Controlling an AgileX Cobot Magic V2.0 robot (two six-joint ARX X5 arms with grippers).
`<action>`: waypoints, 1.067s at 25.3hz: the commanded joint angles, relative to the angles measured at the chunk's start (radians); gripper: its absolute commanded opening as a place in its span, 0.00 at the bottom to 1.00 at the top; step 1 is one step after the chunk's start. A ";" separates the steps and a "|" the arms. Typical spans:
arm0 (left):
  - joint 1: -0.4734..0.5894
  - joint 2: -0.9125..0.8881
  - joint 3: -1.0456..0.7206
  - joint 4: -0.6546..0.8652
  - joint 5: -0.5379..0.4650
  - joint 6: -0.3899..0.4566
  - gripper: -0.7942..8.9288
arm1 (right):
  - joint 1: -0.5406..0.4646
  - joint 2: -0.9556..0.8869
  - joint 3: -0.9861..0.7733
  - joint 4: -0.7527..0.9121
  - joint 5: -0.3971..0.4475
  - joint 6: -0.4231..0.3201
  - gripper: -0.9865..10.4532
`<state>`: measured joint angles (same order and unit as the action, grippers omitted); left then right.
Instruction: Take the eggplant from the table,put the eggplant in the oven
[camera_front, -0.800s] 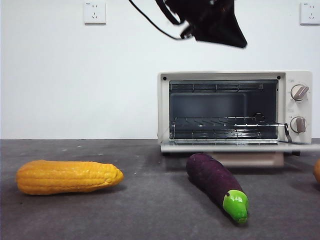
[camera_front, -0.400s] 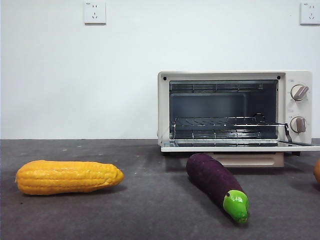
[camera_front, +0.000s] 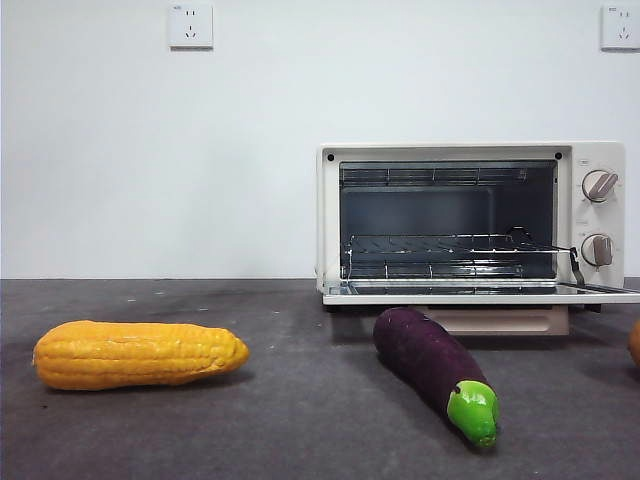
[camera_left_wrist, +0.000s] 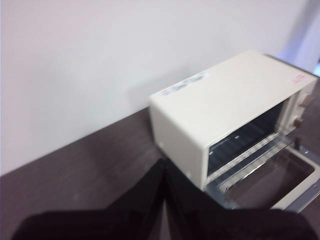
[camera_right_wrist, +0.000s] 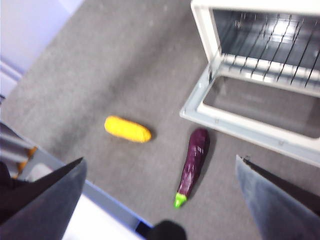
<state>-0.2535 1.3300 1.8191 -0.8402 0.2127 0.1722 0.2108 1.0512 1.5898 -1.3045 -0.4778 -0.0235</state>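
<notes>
Eggplant flat on the table, just in front of the oven's lowered door, apart from it, not touching. Dark purple body angled toward the oven, bright green cap toward the table's front edge. Seen from the right wrist view, same eggplant lying beside the door's front rim, cap away from the oven.

Oven standing toward the table's back edge against the white wall, door folded down flat, wire rack visible inside, two round knobs down its right panel. In the left wrist view, cream-white oven seen from above and from its front-left side, door open.

Yellow corn cob lying well apart from the eggplant, toward the opposite side edge of the table, lengthwise along the front edge; also seen in the right wrist view.

Right gripper high above the table, jaws spread wide, nothing between them, eggplant visible far below in the gap. Left gripper raised in front of the oven and to its left, jaws pressed together, holding nothing. Neither gripper visible in the front view.

Small orange object cut off at the table's side edge beyond the oven; identity not discernible.
</notes>
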 joint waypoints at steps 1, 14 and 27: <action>0.052 -0.022 -0.009 -0.051 0.025 0.023 0.08 | 0.035 0.039 0.004 -0.037 0.026 -0.008 0.53; 0.110 -0.055 -0.009 -0.159 0.117 0.019 0.08 | 0.308 0.214 -0.005 -0.069 0.239 0.081 0.53; 0.110 -0.056 -0.009 -0.201 0.210 0.023 0.08 | 0.459 0.282 -0.349 0.171 0.318 0.217 0.53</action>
<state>-0.1448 1.2785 1.8191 -1.0416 0.4068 0.1833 0.6617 1.3266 1.2850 -1.1557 -0.1627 0.1486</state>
